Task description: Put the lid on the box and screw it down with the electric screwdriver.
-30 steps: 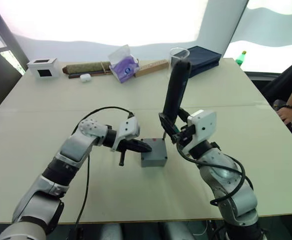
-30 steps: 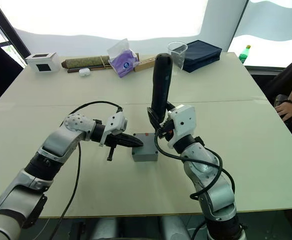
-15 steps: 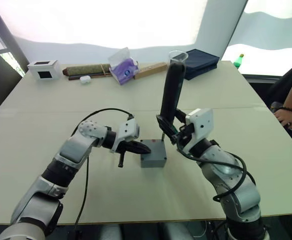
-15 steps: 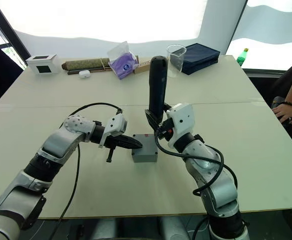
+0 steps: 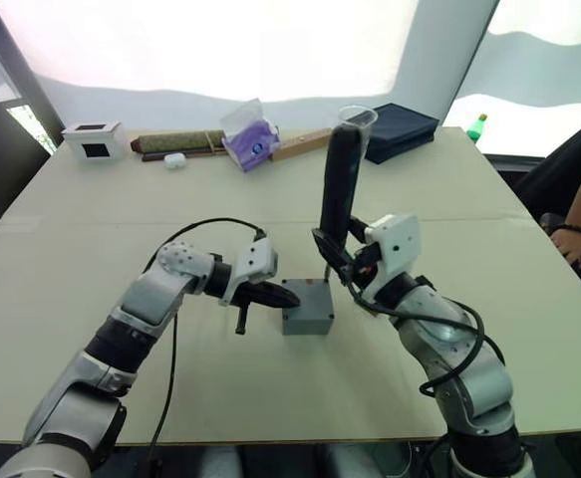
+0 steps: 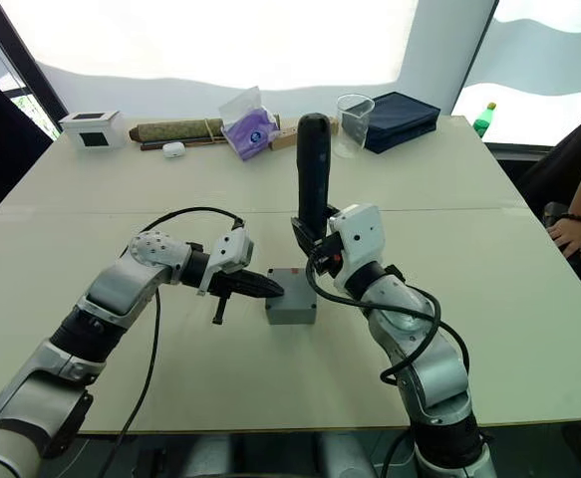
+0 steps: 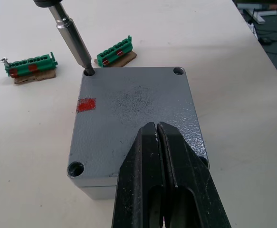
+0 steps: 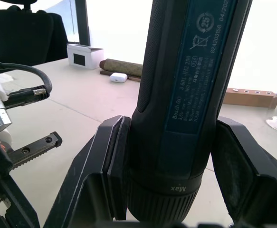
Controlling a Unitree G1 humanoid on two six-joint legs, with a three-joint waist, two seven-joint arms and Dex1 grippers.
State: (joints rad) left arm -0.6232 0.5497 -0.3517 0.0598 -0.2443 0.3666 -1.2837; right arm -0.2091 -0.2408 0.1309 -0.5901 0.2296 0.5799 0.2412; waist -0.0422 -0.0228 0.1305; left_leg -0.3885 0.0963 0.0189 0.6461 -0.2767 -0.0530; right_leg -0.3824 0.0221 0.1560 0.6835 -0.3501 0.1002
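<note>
From the left eye view, the box (image 5: 306,308) sits near the middle of the desk (image 5: 91,239), lid (image 5: 305,294) already on it, with bare desk open on all sides and the front edge well apart from it. The left end effector (image 5: 275,295) reaches the box from the robot's left, its fingers together over the lid's near-left edge. The right end effector (image 5: 342,261) is clamped on the electric screwdriver (image 5: 338,189), which stands nearly upright, tip down at the lid's far corner. Along the far edge lie a white box with a black window (image 5: 92,140), a purple tissue pack (image 5: 249,136), a clear cup (image 5: 356,119) and a dark navy case (image 5: 401,126). A person's hand (image 5: 576,242) rests at the right edge.

In the right eye view, a green bottle (image 6: 483,119) stands past the desk's far right corner.

The left wrist view shows the closed fingers (image 7: 164,180) lying on the grey lid, a red mark (image 7: 86,104) on its top, and the metal bit (image 7: 74,42) set in one corner screw hole. Two green terminal strips (image 7: 30,64) lie on the desk just beyond the box.

In the right wrist view, both pads (image 8: 113,156) press the screwdriver's black barrel.
</note>
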